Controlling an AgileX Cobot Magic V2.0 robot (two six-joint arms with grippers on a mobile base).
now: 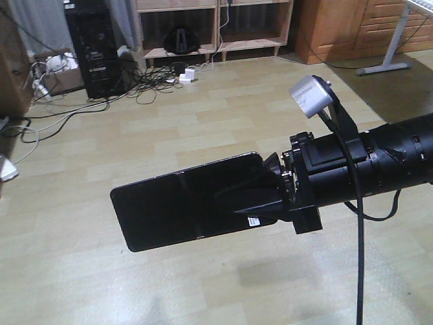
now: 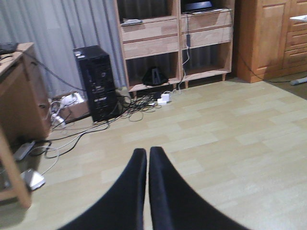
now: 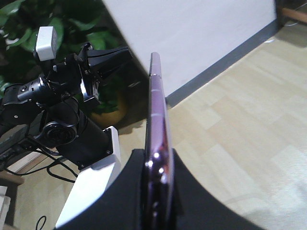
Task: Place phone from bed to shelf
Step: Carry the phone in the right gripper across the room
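Observation:
My right gripper [image 1: 260, 195] is shut on the phone [image 1: 183, 203], a slim black glossy slab held out flat to the left, high above the floor. In the right wrist view the phone [image 3: 157, 110] stands edge-on, its pinkish-silver edge clamped between the two black fingers [image 3: 189, 201]. The light-wood shelf [image 1: 216, 30] stands at the far wall, well beyond the phone; it also fills the top of the left wrist view as the shelf [image 2: 172, 43]. My left gripper [image 2: 147, 152] is shut with nothing between its fingers and hovers over the floor. The bed is out of view.
A black computer tower [image 2: 96, 81] stands left of the shelf with tangled cables [image 2: 120, 108] on the floor. A brown table [image 2: 19, 96] is at the left. An orange-wood cabinet [image 1: 358, 27] is right of the shelf. The left arm [image 3: 72, 81] is beside the phone, before a potted plant [image 3: 103, 112].

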